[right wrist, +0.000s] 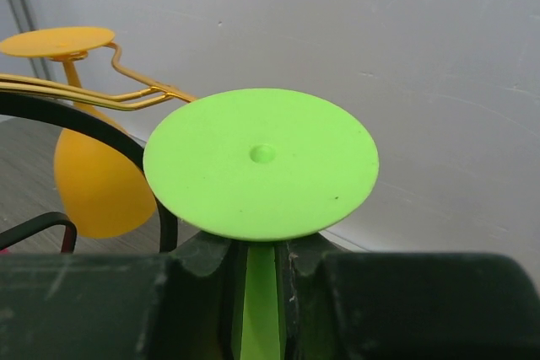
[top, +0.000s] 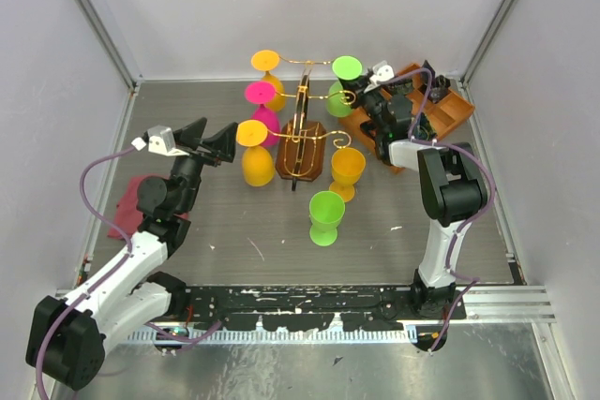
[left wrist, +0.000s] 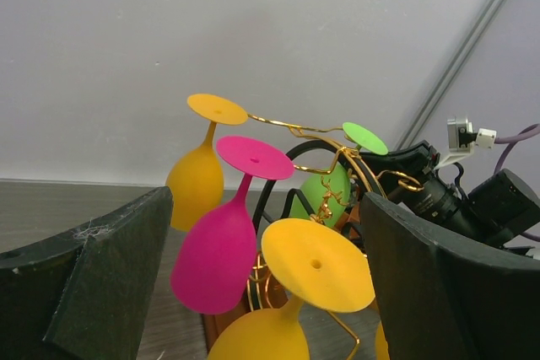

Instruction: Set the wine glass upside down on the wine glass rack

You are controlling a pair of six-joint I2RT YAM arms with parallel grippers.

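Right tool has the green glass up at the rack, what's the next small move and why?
Probably ease the right tool a touch toward the wine glass rack, sliding the stem between its gold wires. The tool is shut on the inverted green wine glass, whose foot sits at the wire arm's end; I can't tell whether it's seated yet.

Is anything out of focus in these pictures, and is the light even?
Top view: sharp, evenly lit. Left wrist: left hand's fingers slightly soft, pink glass sharp. Right wrist: green glass crisp, right hand's fingers blurred.
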